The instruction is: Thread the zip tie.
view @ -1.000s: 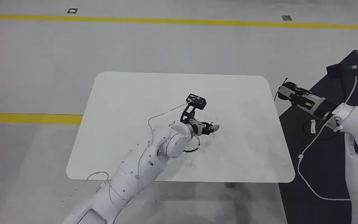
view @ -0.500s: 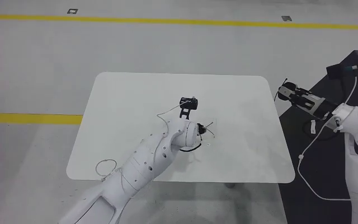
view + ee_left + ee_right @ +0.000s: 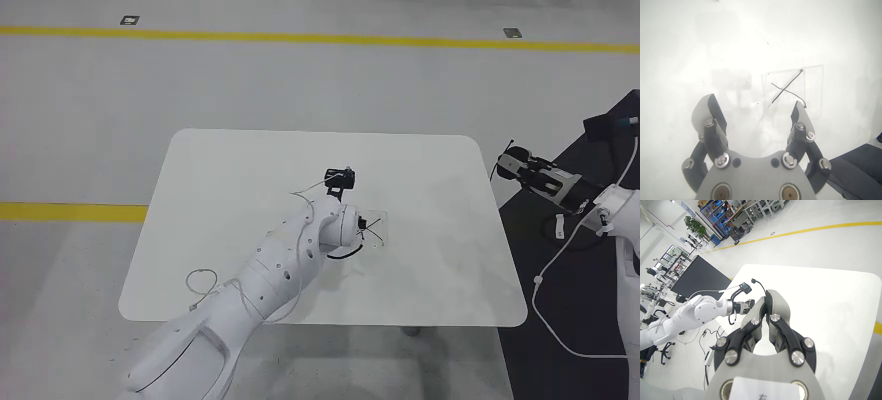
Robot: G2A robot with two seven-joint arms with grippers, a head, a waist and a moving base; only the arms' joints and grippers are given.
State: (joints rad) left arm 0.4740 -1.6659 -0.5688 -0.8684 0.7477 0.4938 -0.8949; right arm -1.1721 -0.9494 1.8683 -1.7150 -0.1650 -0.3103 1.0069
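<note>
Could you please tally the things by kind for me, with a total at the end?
Clear plate: 1
Black zip ties: 3, a crossed pair lying on the plate and a held zip tie in the shut jaws of the right gripper
Total: 4

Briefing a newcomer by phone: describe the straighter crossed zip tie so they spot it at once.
Near the middle of the white rounded table lies a clear square plate. On it two thin black zip ties cross in an X. The straight zip tie is yours; the other zip tie curves.
</note>
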